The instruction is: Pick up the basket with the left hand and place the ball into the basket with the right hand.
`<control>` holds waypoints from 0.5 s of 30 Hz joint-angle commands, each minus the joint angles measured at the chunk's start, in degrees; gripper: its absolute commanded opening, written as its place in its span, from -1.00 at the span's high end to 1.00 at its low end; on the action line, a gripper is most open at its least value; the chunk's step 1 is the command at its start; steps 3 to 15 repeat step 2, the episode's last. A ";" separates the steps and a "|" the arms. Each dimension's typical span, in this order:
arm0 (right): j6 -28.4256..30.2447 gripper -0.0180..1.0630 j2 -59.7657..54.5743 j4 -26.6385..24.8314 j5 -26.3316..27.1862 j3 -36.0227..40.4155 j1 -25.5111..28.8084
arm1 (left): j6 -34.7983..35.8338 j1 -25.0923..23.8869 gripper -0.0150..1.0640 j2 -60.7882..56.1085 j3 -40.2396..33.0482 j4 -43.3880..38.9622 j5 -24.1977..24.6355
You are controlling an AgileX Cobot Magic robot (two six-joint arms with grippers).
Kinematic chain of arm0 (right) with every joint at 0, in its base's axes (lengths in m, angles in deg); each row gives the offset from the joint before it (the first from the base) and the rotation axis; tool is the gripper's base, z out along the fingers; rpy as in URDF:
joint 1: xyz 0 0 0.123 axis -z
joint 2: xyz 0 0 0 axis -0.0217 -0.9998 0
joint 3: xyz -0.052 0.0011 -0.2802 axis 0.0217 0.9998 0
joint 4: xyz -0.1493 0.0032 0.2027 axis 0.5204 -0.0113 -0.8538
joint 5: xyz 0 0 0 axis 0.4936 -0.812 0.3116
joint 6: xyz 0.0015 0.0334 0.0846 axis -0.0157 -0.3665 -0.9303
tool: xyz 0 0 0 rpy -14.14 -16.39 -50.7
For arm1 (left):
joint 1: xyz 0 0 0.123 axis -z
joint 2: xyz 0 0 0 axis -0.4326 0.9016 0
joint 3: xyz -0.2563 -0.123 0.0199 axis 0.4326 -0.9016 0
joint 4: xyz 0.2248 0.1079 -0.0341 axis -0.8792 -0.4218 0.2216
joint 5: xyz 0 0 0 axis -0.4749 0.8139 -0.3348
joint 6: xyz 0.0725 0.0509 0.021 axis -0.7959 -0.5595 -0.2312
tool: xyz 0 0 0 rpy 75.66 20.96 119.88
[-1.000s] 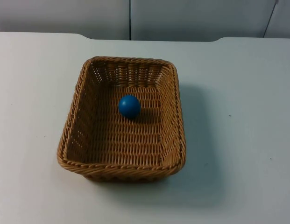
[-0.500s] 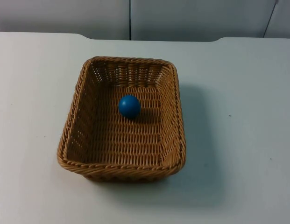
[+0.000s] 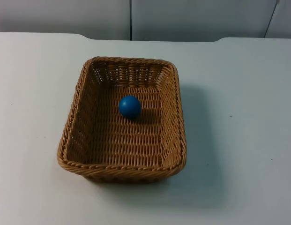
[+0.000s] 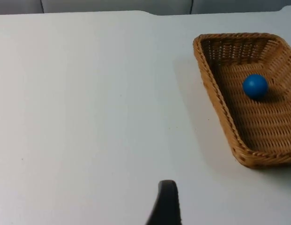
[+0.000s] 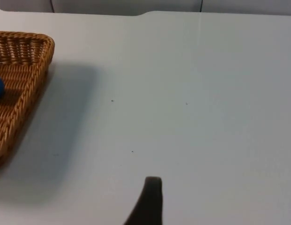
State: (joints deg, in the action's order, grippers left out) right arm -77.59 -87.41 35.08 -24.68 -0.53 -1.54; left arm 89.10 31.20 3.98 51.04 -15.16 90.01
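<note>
My left gripper (image 4: 166,206) hangs over bare white table (image 4: 89,117), well apart from the basket (image 4: 220,103); one black fingertip is all I see of it, so I cannot tell whether the fingers are apart or together. My right gripper (image 5: 150,201) is the same story on the other side: a single fingertip above bare table, the basket (image 5: 28,75) well off to its side, its state not readable either. Both arms wait clear of the work. Outward from there, the wicker basket (image 3: 178,122) sits flat on the table (image 3: 248,140), and the blue ball (image 3: 130,106) rests on its woven floor, nearer the far wall than the near one. The ball already lies where the task wants it, so I judge the placing done and nothing is left to grasp. If the basket still has to be lifted, I would take the rim on my left side at mid-length, pinch the wall squarely, and raise it level and slowly, since a round ball will roll to whichever end dips.
</note>
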 commanded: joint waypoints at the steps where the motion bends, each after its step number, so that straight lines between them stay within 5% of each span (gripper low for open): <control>1: -0.12 -0.48 0.15 -0.06 0.72 0.30 0.33 | 0.11 -0.92 -0.29 -0.21 -0.21 0.43 -0.75; 15: -0.12 -0.48 0.15 -0.06 0.72 0.30 0.33 | 0.11 -1.64 -0.29 -0.21 -0.21 0.43 -0.75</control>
